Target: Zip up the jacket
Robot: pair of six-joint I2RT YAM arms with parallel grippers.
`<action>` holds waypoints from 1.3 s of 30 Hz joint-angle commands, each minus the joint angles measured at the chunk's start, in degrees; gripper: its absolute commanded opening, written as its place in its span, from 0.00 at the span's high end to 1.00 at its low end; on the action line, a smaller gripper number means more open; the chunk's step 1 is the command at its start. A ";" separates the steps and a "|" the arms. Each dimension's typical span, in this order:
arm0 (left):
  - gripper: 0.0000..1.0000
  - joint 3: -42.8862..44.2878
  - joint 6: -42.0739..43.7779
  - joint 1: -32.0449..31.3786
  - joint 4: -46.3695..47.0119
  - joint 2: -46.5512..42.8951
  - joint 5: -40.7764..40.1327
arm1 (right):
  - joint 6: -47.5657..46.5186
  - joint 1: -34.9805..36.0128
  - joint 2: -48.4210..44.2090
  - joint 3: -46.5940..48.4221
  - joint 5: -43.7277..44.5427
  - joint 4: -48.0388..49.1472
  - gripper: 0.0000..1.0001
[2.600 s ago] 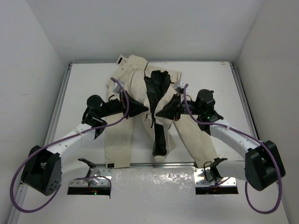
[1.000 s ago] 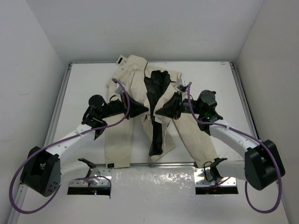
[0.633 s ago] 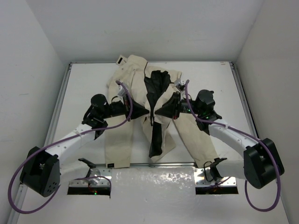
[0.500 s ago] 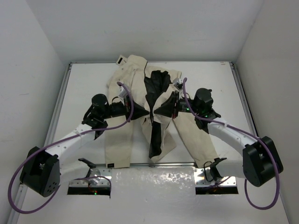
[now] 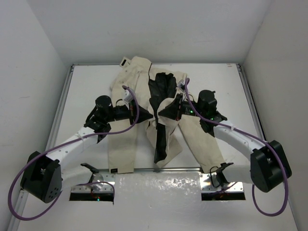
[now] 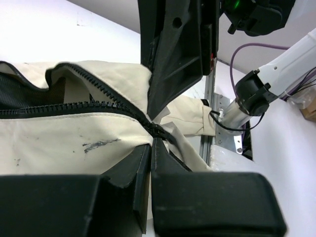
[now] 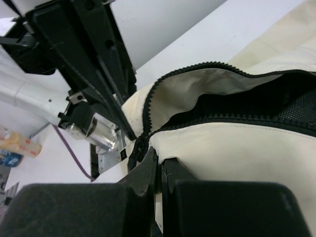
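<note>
- The white table [image 5: 86,86] has a metal rail along its edges and plain walls around it.
- The jacket [image 5: 139,82] lies spread on the middle of the table. Its collar end is towards the far wall and its two sleeves run down to the near edge. The front is open.
- The left arm [image 5: 72,142] reaches in from the near left corner, and the right arm [image 5: 240,139] from the near right. Both point inward over the jacket, and a purple cable loops along each.
- The left gripper [image 5: 150,115] and the right gripper [image 5: 160,114] meet tip to tip over the jacket's front, about halfway down the opening.
- In the left wrist view the left gripper [image 6: 150,143] is clenched, its fingers pressed flat together on the jacket [image 6: 59,138] just where the two rows of teeth join. The right gripper [image 6: 153,111] comes down from above onto the same spot.
- In the right wrist view the right gripper [image 7: 158,155] is also clenched, nipping the jacket [image 7: 237,153] at that junction. The left gripper [image 7: 131,136] touches the cloth from the far side.
- The black lining [image 5: 161,89] shows in the gap above the grippers and in a strip below them.
- The zipper [image 6: 98,106] is parted on the collar side of the grippers, and its two toothed edges [image 7: 148,108] curve apart.
- A small dark tab [image 5: 126,61] sits at the jacket's far left corner.
</note>
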 commanded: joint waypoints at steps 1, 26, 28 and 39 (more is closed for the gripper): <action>1.00 2.57 2.79 -1.47 -2.11 -0.11 6.15 | -1.81 -0.60 -0.46 4.15 8.37 3.03 1.00; 1.00 1.43 2.10 -1.99 -8.36 0.51 -8.63 | -1.02 -0.60 -0.37 3.81 9.08 3.99 1.00; 1.00 1.61 1.92 -1.99 -7.65 0.51 -7.57 | -0.67 -0.60 -0.37 3.19 9.61 4.52 1.00; 1.00 1.17 2.98 -2.17 -12.75 1.12 -9.76 | -0.04 -0.33 4.10 6.34 10.58 -2.49 0.68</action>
